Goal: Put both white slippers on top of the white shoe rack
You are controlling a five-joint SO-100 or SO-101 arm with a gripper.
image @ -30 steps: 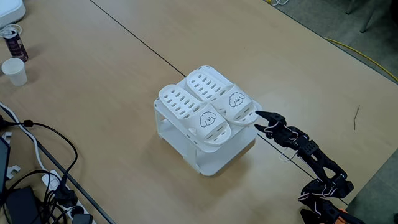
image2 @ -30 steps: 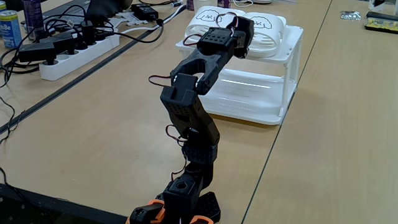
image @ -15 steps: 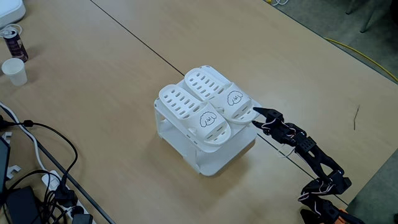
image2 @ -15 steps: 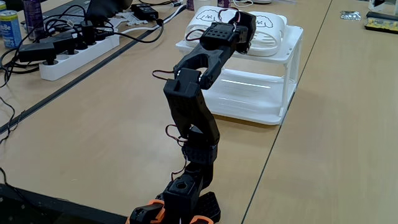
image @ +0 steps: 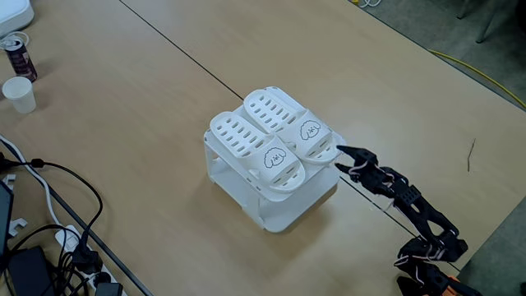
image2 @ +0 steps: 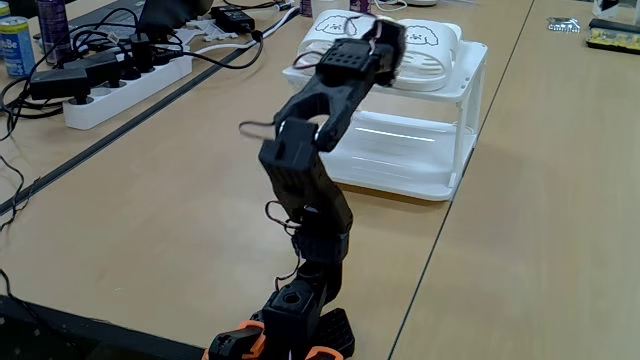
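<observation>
The black arm stretches toward the white shoe rack, its gripper empty, fingers slightly parted, just beside the rack. Both white slippers lie side by side on top. A paper cup stands well apart.

In a fixed view the motion-blurred arm hides the claw and part of the white slippers.

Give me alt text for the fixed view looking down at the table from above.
Two white slippers lie side by side on top of a white shoe rack on a tan table. A black arm's end effector is just off the rack's right corner, holding nothing.
</observation>
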